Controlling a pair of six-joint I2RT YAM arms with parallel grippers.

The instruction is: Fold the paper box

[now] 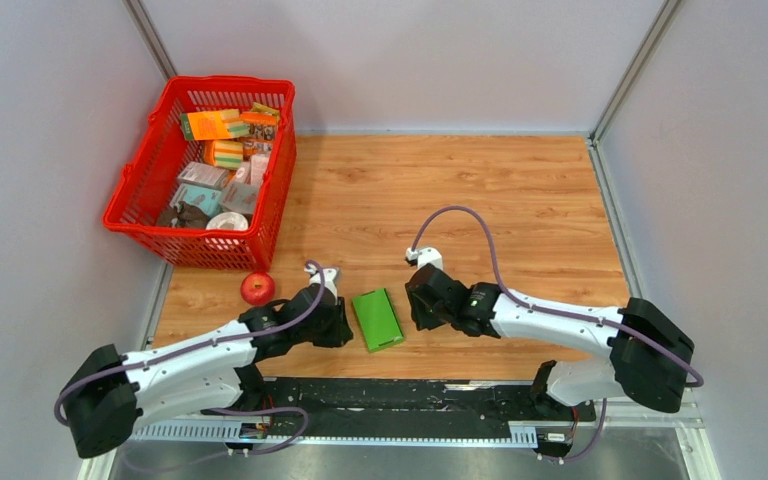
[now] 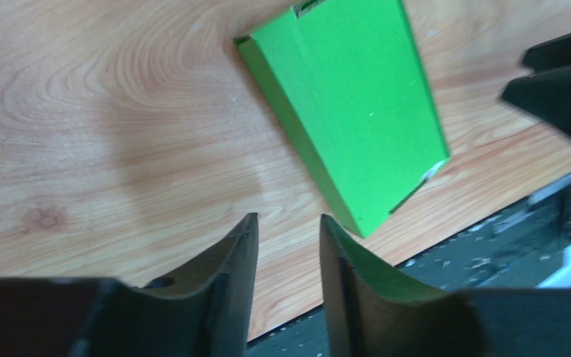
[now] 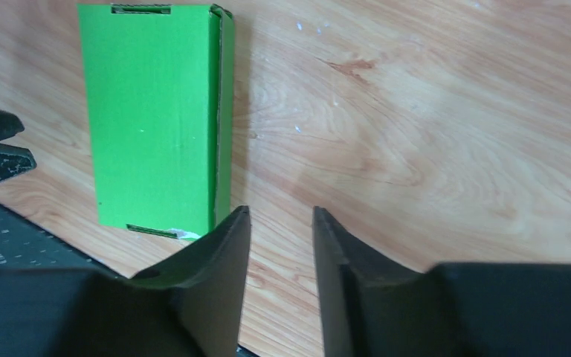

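**Paper box** [image 1: 377, 319]: bright green card, already shaped into a closed flat rectangular box. It lies on its broad face on the wooden table [image 1: 500, 200], close to the near edge and between the two arms. Its tuck slots show at both short ends, so the folding looks finished or nearly so.

**Left gripper** [image 2: 288, 219]: at 9 o'clock of the box, just beside it and not touching. The fingers are a narrow gap apart and hold nothing.

**Right gripper** [image 3: 281, 212]: at 3 o'clock of the box, near it and clear of it. The gap is likewise narrow and empty. With both arms flanking the box, either could press or check a flap from its own side.

**Apple** [image 1: 257, 288]: red, at 10 o'clock of the box, beyond the left gripper.

**Basket** [image 1: 210, 248]: red plastic, further out at 10 to 11 o'clock, holding small packages. It is set well apart from the box, probably as storage.
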